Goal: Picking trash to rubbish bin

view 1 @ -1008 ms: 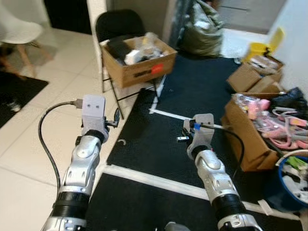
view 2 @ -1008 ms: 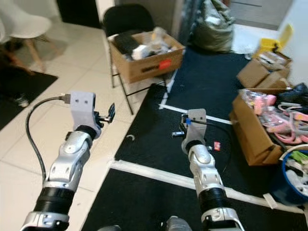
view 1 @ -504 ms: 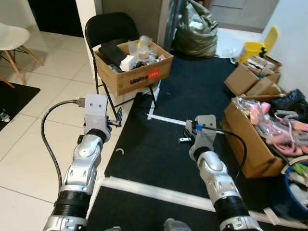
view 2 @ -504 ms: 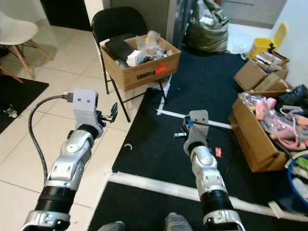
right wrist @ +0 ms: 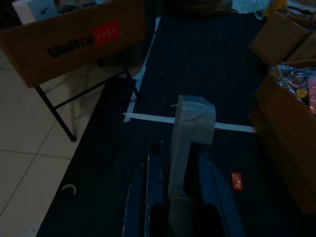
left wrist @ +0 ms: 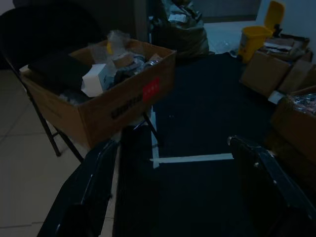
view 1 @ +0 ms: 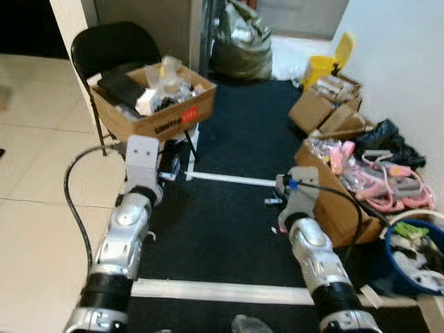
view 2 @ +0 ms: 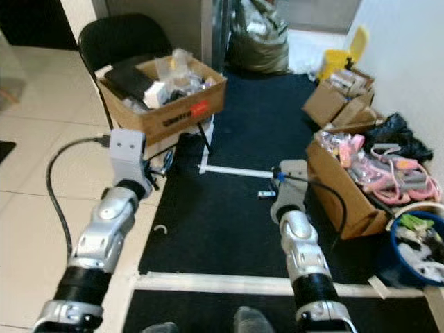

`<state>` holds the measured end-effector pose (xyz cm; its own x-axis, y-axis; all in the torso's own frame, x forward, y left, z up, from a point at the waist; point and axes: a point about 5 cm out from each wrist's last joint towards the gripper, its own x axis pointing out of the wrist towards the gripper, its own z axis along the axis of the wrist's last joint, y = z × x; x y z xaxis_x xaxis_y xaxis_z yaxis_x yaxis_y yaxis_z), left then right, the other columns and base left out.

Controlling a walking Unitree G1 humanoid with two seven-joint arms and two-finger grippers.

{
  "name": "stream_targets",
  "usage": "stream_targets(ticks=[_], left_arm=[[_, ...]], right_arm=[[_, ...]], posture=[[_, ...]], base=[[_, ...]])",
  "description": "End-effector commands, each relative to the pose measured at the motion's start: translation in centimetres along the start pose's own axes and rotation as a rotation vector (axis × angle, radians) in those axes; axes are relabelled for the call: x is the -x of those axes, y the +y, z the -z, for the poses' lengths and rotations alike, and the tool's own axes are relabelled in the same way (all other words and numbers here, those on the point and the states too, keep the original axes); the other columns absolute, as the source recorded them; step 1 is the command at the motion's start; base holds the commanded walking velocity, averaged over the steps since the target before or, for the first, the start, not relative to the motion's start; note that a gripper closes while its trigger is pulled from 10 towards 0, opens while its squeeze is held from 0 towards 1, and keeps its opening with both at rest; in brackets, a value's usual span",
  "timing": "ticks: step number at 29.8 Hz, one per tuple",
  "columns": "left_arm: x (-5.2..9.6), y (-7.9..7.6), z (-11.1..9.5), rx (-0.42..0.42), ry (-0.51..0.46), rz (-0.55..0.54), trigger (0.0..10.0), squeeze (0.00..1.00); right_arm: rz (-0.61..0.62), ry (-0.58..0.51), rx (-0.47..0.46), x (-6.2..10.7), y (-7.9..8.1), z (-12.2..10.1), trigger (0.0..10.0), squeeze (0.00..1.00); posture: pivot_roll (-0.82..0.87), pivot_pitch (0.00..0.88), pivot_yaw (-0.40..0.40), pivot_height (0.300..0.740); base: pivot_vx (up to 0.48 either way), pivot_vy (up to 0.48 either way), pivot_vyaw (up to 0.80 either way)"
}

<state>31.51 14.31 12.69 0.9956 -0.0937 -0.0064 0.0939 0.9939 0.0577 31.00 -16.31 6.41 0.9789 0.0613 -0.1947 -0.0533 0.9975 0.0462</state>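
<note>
**Right gripper clamped on a pale wrapper, left gripper wide open and empty**

Your left gripper (left wrist: 173,197) has its fingers (left wrist: 86,192) spread wide with nothing between them, held over the edge where white tiles meet the black mat (view 1: 229,215). Ahead of it a cardboard box (view 2: 163,94) full of odds and ends sits on a black folding chair (view 2: 114,41). The left wrist view also shows the white tape line (left wrist: 192,158) on the mat.

Your right gripper (right wrist: 180,182) has its fingers nearly together, pinching a pale, translucent wrapper (right wrist: 190,128) that sticks up past the tips. In the head views that wrapper is hidden behind the wrist; you only see the tips near the tape line. The right wrist view also picks up a small red scrap (right wrist: 237,180) on the mat and a small white ring (right wrist: 69,189) near the mat's edge, well apart.

Further right, an open brown box (view 2: 340,187) holds pink items; two more boxes (view 1: 322,107) stand behind it by a yellow bucket (view 1: 322,66). A blue bin (view 2: 413,253) with rubbish in it sits at your far right, near the right arm. A dark stuffed bag (view 1: 243,41) stands at the back.
</note>
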Motion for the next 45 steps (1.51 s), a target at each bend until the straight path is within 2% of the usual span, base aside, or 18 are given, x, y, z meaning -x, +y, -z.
stream_targets(ticks=[1,13,30,45], left_arm=[[0.1,-0.1,0.2,-0.003,0.007,0.001,10.0,0.0],[0.0,-0.1,0.2,-0.003,0.006,0.003,10.0,0.0],[0.0,0.0,0.2,-0.008,0.01,0.006,10.0,0.0],[0.1,0.1,0.3,-0.014,0.015,0.013,10.0,0.0]], right_arm=[[0.004,0.023,0.001,0.0,-0.1,0.4,10.0,0.0],[0.031,0.029,0.001,0.0,-0.8,0.5,10.0,0.0],[0.064,0.038,0.009,0.0,-1.4,0.7,10.0,0.0],[0.083,0.055,0.016,0.3,-1.5,1.3,10.0,0.0]], posture=[[-0.07,0.0,-0.023,0.74],[-0.07,0.0,-0.019,0.74],[-0.06,0.0,-0.015,0.74],[-0.06,0.0,-0.008,0.74]], base=[[0.326,0.0,0.0],[0.322,0.0,-0.68],[0.323,0.0,0.0],[0.325,0.0,-0.8]])
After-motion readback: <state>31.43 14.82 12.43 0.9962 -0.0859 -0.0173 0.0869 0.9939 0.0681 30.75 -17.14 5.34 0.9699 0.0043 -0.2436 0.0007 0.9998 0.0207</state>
